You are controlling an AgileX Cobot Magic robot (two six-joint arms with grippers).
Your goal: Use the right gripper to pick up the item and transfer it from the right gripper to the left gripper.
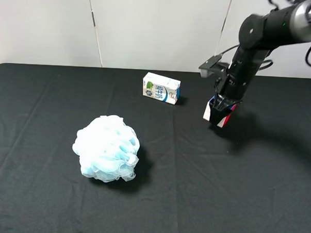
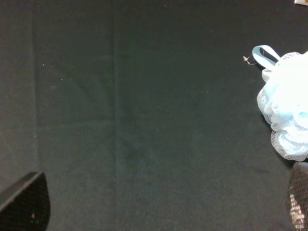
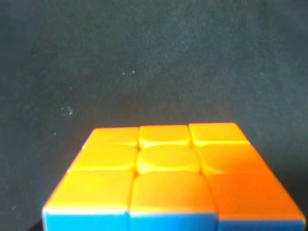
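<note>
From the high camera: small puzzle cube (image 1: 220,113) with white, red and blue faces, pinched in the black two-finger right gripper (image 1: 223,102) over the black tablecloth (image 1: 219,191). Just right of a white-and-blue milk carton (image 1: 161,88), well apart from a fluffy pale-blue mesh bath sponge (image 1: 107,149). From the right wrist only: orange cube face, close up, with a blue edge. From the left wrist only: left gripper (image 2: 161,204) spread wide, black fingertips (image 2: 24,202) clasping nothing, sponge near one side.

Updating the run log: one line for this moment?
right gripper: shut on small multicoloured puzzle cube | left gripper: open, empty | handover: not yet
</note>
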